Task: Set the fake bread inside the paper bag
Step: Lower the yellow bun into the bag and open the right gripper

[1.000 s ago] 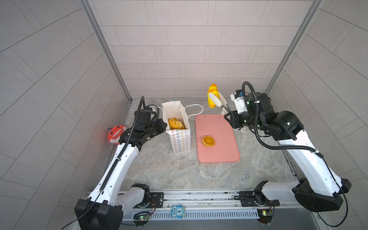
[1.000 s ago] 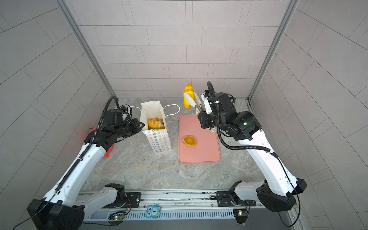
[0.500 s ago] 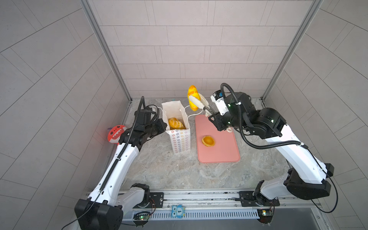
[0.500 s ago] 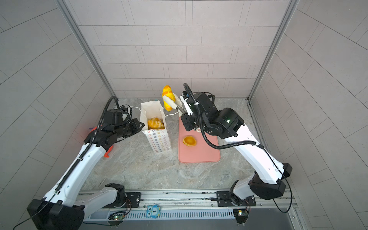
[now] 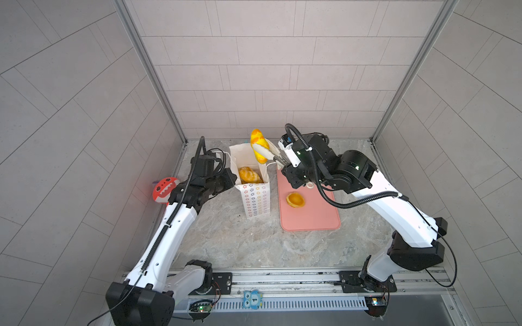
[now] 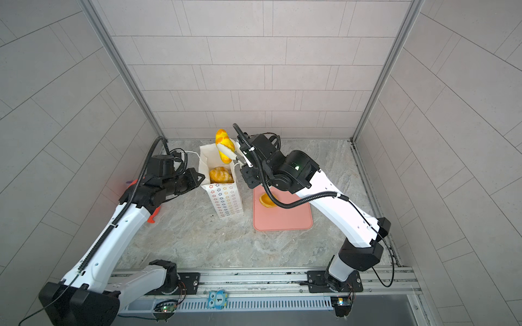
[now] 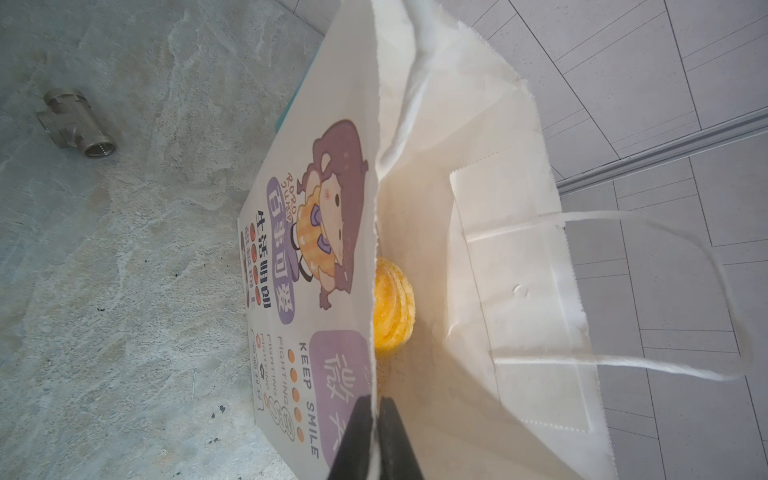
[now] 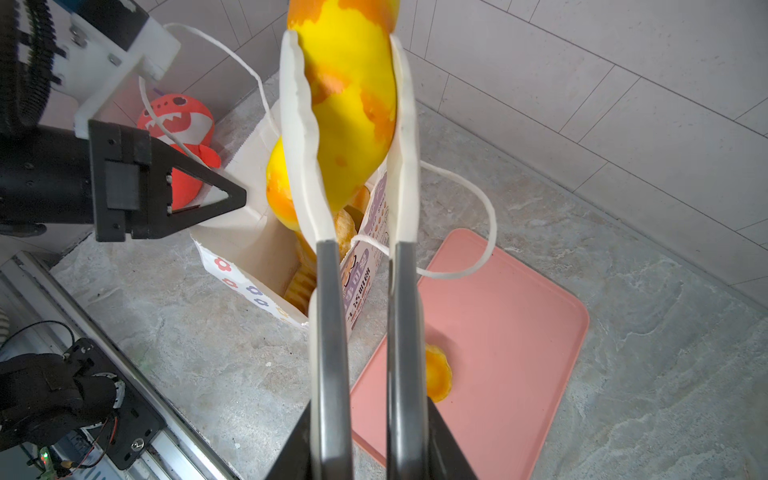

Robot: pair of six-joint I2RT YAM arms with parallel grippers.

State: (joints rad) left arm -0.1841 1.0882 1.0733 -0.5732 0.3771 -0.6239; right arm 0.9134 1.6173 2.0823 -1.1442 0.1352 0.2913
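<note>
A tall white paper bag (image 5: 255, 197) stands open on a grey table (image 5: 240, 242), with a flat pink tray (image 5: 310, 217) just beside it. The left gripper (image 7: 376, 419) is pinched on the bag's rim, steadying paper that looks thin and floppy. The right gripper (image 8: 347, 83) clamps a long yellow loaf (image 5: 258, 142) across its middle, tilted above the bag's mouth. The loaf looks light, glossy and probably slippery, so this mid-body hold suits it. More bread (image 5: 250, 175) lies inside the bag. One small tart (image 5: 295, 199) sits on the tray.
</note>
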